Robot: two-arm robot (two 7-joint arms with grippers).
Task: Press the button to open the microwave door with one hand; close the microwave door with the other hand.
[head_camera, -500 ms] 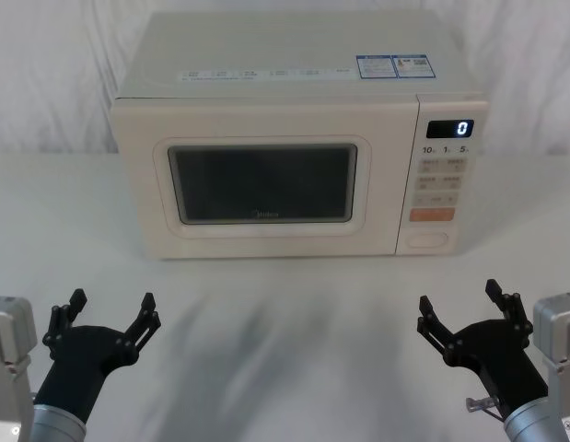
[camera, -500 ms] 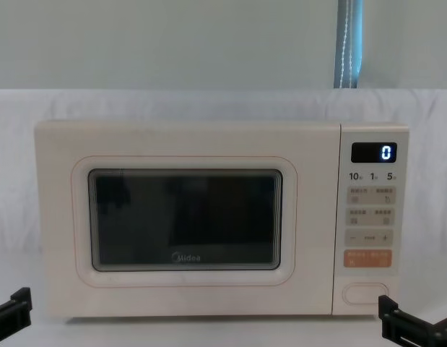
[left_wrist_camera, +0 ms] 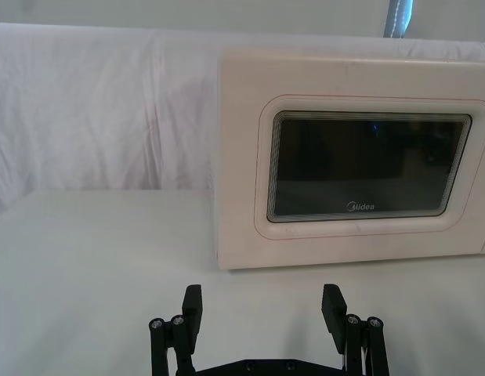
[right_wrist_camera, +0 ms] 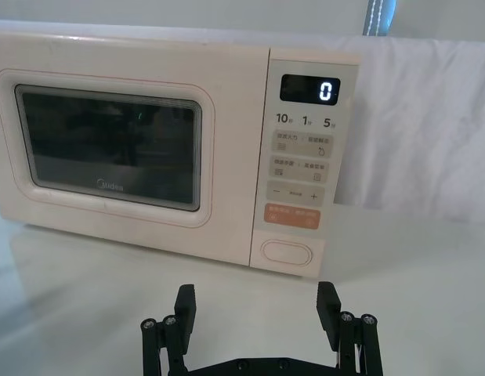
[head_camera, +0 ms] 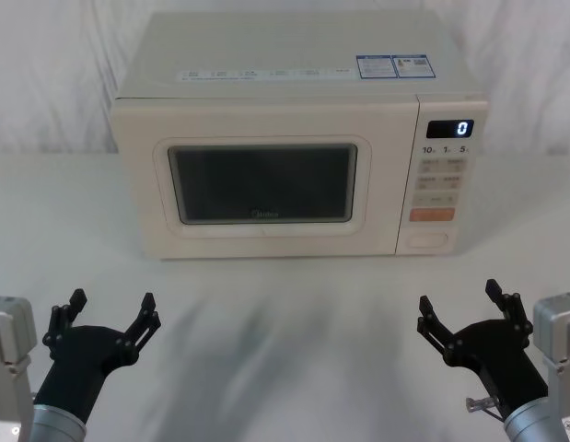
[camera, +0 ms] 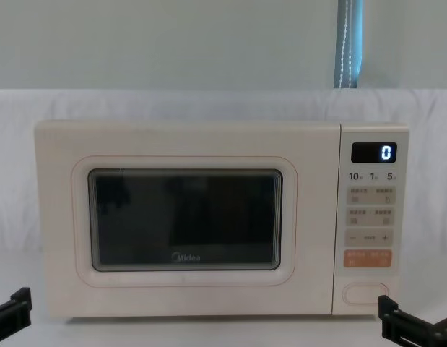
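Note:
The microwave door [head_camera: 261, 184] is shut flush, a cream panel with a dark window, also seen as the door [camera: 185, 220] [left_wrist_camera: 367, 168] [right_wrist_camera: 109, 149]. The cream pill-shaped button [head_camera: 426, 240] sits at the bottom of the control panel, below the orange key; it shows too as the button [camera: 365, 294] [right_wrist_camera: 287, 253]. My left gripper [head_camera: 107, 313] [left_wrist_camera: 262, 308] hovers open over the table, in front of the microwave's left side. My right gripper [head_camera: 464, 306] [right_wrist_camera: 256, 304] is open as well, in front of the control panel and well short of the button.
The microwave stands on a white table [head_camera: 285, 313] with free room between it and both grippers. A white cloth backdrop [left_wrist_camera: 93, 110] hangs behind. The display [head_camera: 449, 128] reads 0.

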